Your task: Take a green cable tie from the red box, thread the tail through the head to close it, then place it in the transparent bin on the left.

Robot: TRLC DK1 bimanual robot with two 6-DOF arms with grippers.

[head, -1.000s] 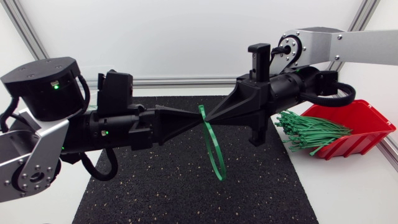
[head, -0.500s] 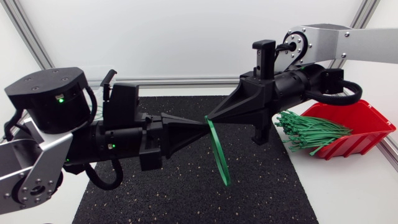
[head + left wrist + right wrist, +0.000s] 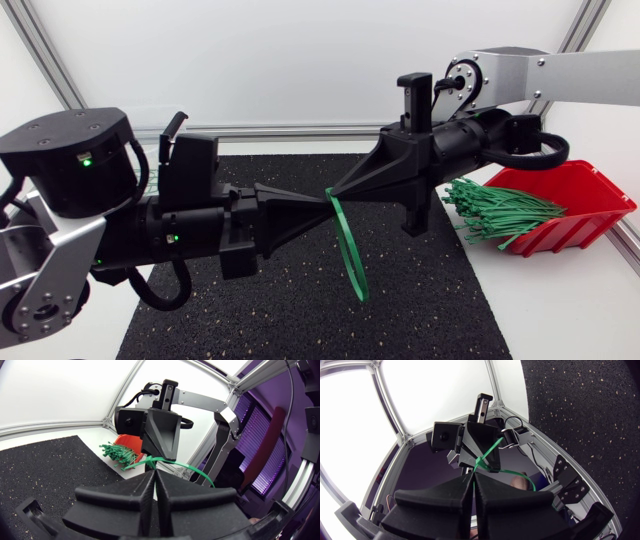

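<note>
**Sagged lower over the last second: cable tie (image 3: 349, 250), held mid-table between two tips**

Recorded the tail end, formerly upright above the tips, as gone from the head view. Recorded the loop's lowest point as further down over the black mat (image 3: 280, 320). Recorded the left gripper (image 3: 326, 203) as dipped slightly beneath the right gripper (image 3: 334, 192).

Found both finger pairs pressed together, tip to tip, with the tie's head at the meeting point. Judged the right gripper clamped on the tie. Could not confirm from either wrist view a left-side pinch as against mere contact.

Found the tie closed into a narrow loop, long axis hanging downward from the tips, apparently short of the mat.

Found the red box (image 3: 575, 195) and its spare ties (image 3: 500, 212) well apart, on the right. Could not make out the transparent bin; presumed it behind the left arm (image 3: 150, 225). Judged the left gripper the nearer to that side. Judged the handover to depend on a firm left pinch before any release by the right.
</note>
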